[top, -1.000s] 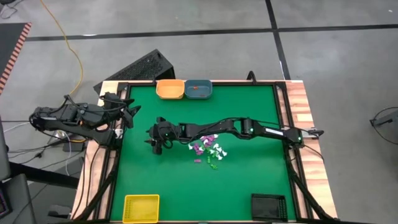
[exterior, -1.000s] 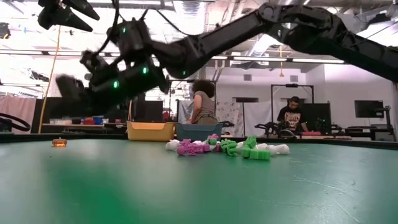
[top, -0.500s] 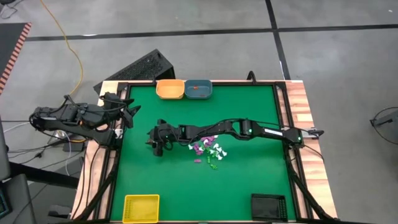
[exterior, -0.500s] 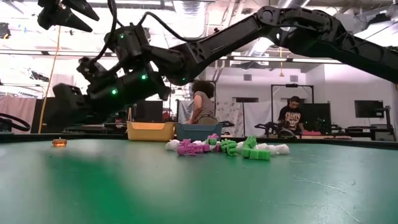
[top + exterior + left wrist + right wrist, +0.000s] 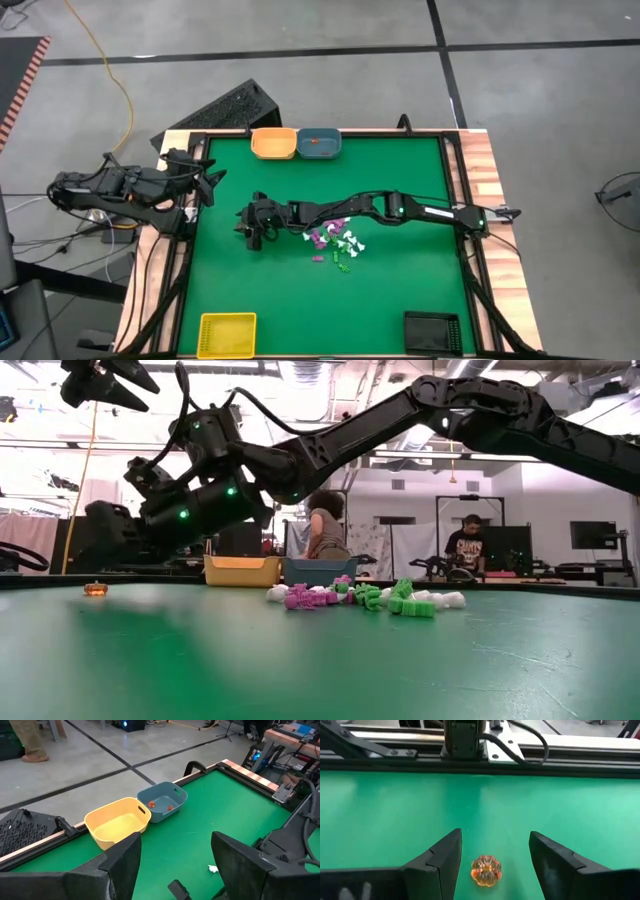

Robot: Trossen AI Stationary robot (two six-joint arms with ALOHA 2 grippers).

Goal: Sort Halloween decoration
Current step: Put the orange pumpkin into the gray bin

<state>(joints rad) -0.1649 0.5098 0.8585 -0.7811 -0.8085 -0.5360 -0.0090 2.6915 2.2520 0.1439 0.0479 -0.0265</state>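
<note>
A small orange pumpkin trinket (image 5: 486,870) lies on the green table (image 5: 400,300), left of centre, also seen in the low view (image 5: 95,589). My right gripper (image 5: 495,850) reaches across from the right (image 5: 246,230) and hangs open just above the table. Its fingers stand on either side of the pumpkin without touching it. A pile of white, purple and green Halloween decoration (image 5: 336,241) rests on the table's middle (image 5: 360,597). My left gripper (image 5: 175,855) waits open, raised over the table's left edge (image 5: 212,185).
An orange tray (image 5: 273,143) and a blue tray (image 5: 320,143), which holds orange-red trinkets (image 5: 160,806), stand at the far edge. A yellow tray (image 5: 227,334) and a black tray (image 5: 432,331) sit at the near corners. People are in the room beyond.
My right gripper has sunk a little toward the table by the orange pumpkin, staying open.
</note>
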